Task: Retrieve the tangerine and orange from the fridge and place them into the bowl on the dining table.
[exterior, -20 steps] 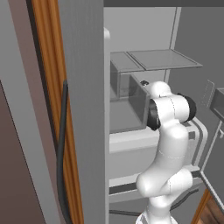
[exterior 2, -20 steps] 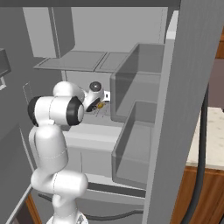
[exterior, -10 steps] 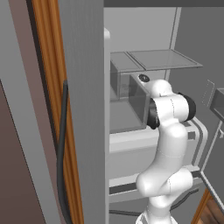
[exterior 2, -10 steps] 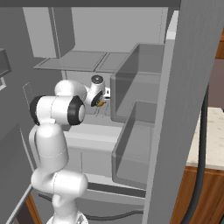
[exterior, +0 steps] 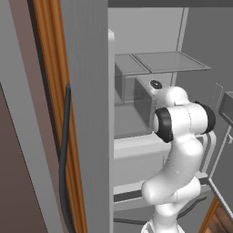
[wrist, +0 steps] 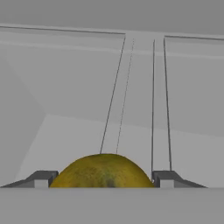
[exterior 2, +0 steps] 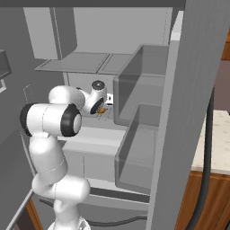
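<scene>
The fridge (exterior 2: pixel 134 27) stands open in front of me, and my arm reaches onto its middle shelf. A dull yellow-orange fruit, which I take for the orange (wrist: pixel 103 171), fills the gap between my fingertips (wrist: pixel 41 179). Both sides of it meet the pads, so my gripper (wrist: pixel 103 180) is shut on it. From the right base view the orange (exterior 2: pixel 102 109) is a small spot under the hand, just above the white shelf. The tangerine, the bowl and the dining table are out of view.
Glass shelves (exterior 2: pixel 74 63) hang above the hand. The open fridge door (exterior 2: pixel 197 90) with its deep grey bins (exterior 2: pixel 143 90) stands close on the right. The other door (exterior: pixel 86 113) walls off the left. A drawer front (exterior: pixel 136 166) lies below the shelf.
The hand has risen slightly and the wrist has turned a little, the fruit staying between the fingers. The base has not moved.
</scene>
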